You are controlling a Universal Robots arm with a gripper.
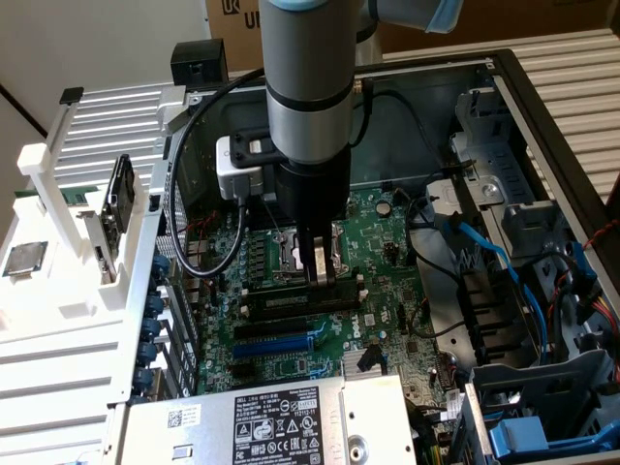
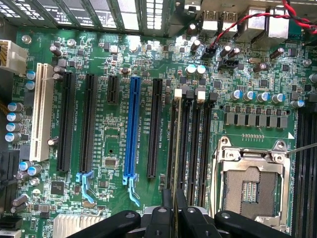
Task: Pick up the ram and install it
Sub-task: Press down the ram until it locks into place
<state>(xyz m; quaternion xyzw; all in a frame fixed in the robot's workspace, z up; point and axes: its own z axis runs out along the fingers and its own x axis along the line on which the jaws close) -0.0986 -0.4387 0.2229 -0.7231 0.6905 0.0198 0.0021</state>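
Ram: pinched edge-on in the closed gripper, standing at the memory slots just near-side of the empty processor socket; hazard: tilt or notch misalignment under pressure may jam it or leave it half-seated.

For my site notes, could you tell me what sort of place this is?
Probably a robotics bench for computer assembly: an open PC case with its motherboard bared, a robot arm over it, and a white parts rack beside it.
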